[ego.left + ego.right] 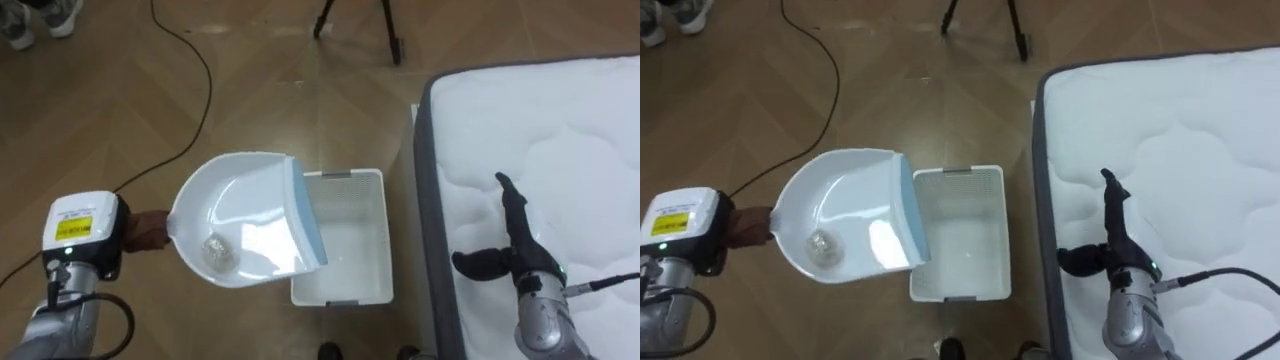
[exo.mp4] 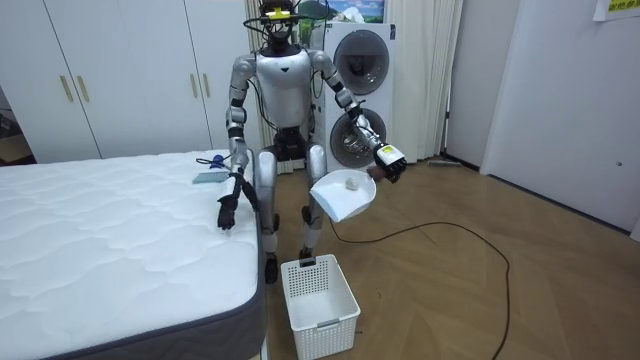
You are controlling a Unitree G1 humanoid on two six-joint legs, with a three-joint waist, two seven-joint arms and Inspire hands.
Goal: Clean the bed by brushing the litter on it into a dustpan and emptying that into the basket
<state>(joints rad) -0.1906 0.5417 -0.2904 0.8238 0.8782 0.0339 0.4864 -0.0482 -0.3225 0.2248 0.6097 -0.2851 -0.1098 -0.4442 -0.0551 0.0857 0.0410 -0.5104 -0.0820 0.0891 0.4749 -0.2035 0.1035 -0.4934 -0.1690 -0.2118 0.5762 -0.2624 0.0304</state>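
Note:
I hold a white dustpan (image 1: 245, 220) with a blue lip by its handle in my left hand (image 1: 145, 230), which is curled round it. A small crumpled clear scrap (image 1: 215, 250) lies in the pan. The pan's lip hangs over the left rim of a white slatted basket (image 1: 375, 230) on the floor beside the bed. My right hand (image 1: 515, 235) hovers open, fingers straight, over the near edge of the white quilted mattress (image 1: 560, 120). In the room view I stand at the bed's corner with the dustpan (image 2: 345, 195) raised above the basket (image 2: 320, 295).
A dark cable (image 1: 200, 80) curls over the wooden floor and tripod legs (image 1: 390, 35) stand beyond the basket. A person's shoes (image 1: 40, 20) show at the far left. A blue item (image 2: 210, 178) lies on the bed's far side. A washing machine (image 2: 360, 60) stands behind me.

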